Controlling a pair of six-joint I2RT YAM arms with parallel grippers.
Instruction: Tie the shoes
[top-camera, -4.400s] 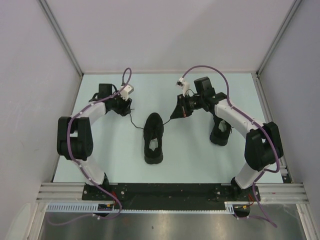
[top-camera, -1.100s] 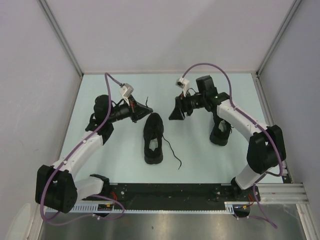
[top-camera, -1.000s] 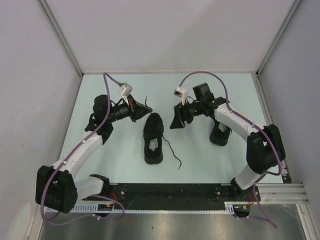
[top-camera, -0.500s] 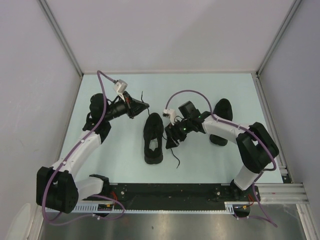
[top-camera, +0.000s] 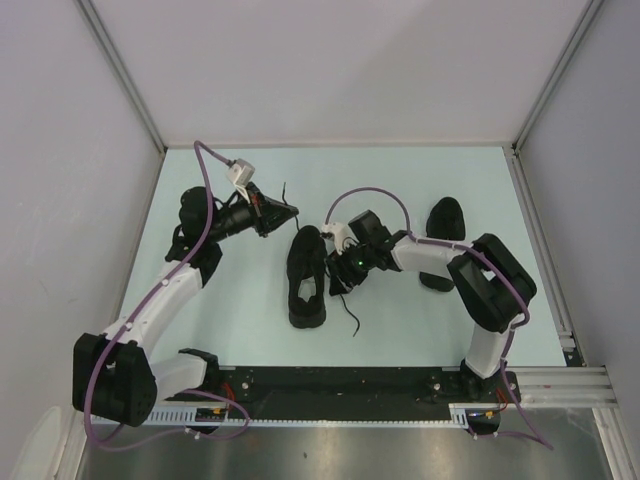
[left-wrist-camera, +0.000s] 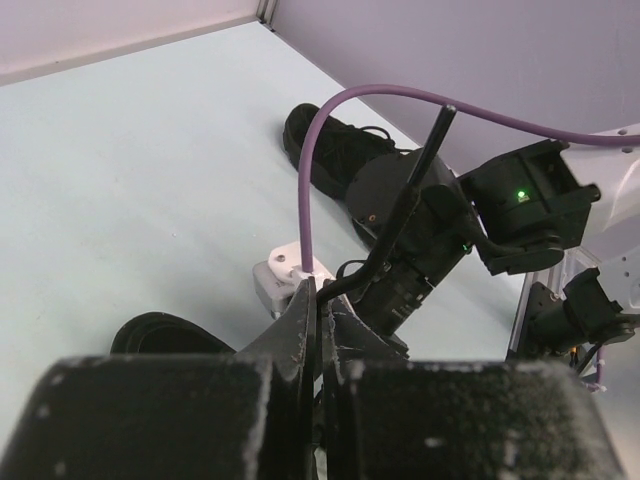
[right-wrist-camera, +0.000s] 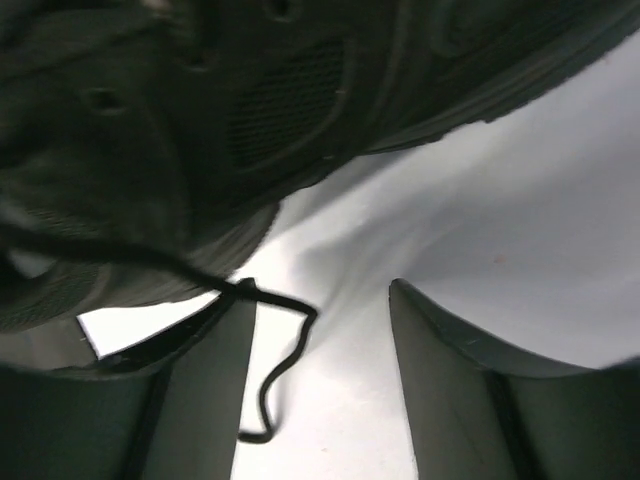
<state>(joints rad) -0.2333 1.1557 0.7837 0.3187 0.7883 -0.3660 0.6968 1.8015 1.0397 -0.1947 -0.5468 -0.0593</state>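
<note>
A black shoe (top-camera: 305, 275) lies in the middle of the pale table, toe towards the back. My left gripper (top-camera: 290, 212) hovers just behind and left of its toe, shut on one thin black lace (left-wrist-camera: 405, 200), whose end sticks up past the jaws (left-wrist-camera: 322, 295). My right gripper (top-camera: 338, 285) is low against the shoe's right side and open. In the right wrist view the shoe (right-wrist-camera: 200, 120) fills the top, and the loose lace (right-wrist-camera: 275, 375) lies on the table between the spread fingers (right-wrist-camera: 320, 295). A second black shoe (top-camera: 446, 215) lies to the right, partly behind the right arm.
Grey walls and metal posts (top-camera: 120, 75) close in the table on three sides. The black base rail (top-camera: 330, 385) runs along the near edge. The right arm's purple cable (top-camera: 365, 195) arches above the shoe.
The right arm has swung down and left to the shoe's right side, over the loose lace, and its jaws have opened. The left gripper keeps hold of its lace.
</note>
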